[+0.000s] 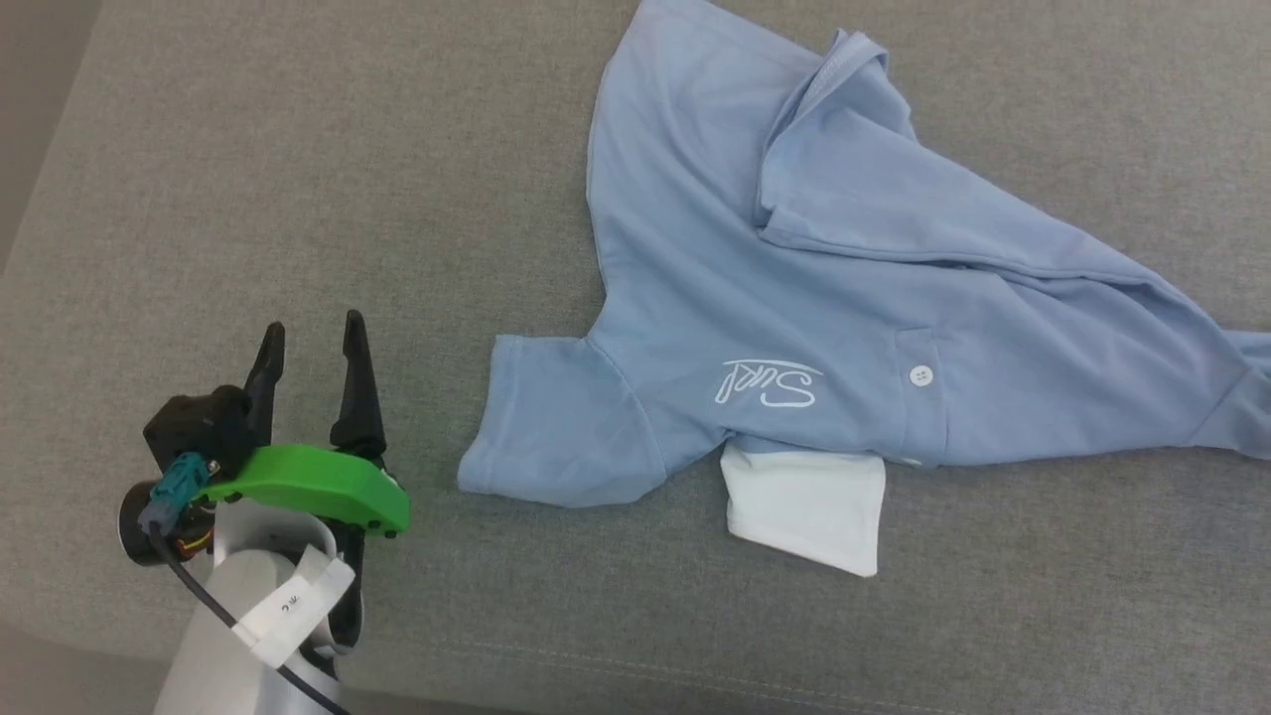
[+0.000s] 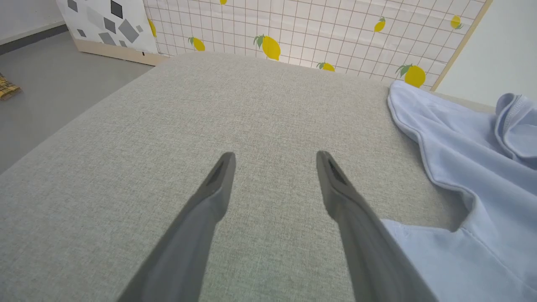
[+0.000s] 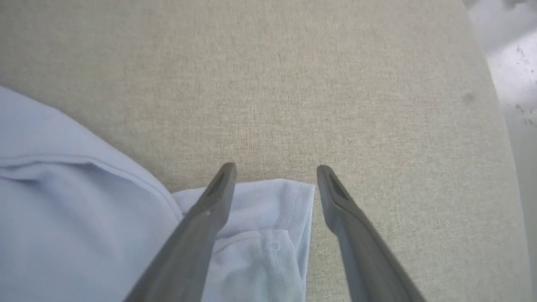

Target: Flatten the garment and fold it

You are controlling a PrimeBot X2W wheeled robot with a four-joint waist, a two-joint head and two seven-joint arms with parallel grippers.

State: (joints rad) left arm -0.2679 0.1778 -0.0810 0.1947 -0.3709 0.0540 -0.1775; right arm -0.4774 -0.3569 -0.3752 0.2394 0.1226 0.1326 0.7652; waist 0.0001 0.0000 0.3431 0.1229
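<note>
Garment beside left jaws; its edge between parted right jaws.

Cursive logo, white, on the chest of the garment: reads roughly "Surl", letters uncertain. White strap on the left forearm: small dark marks, illegible.

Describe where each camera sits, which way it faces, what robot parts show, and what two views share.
Head view: on the head, facing down at the grey cushion and garment; left gripper and forearm show lower left.
Left wrist view: on that wrist, facing along the open left gripper toward a lemon-print panel.
Right wrist view: on that wrist, facing down past the right gripper at a garment corner.
Both wrist views share garment and cushion.
</note>
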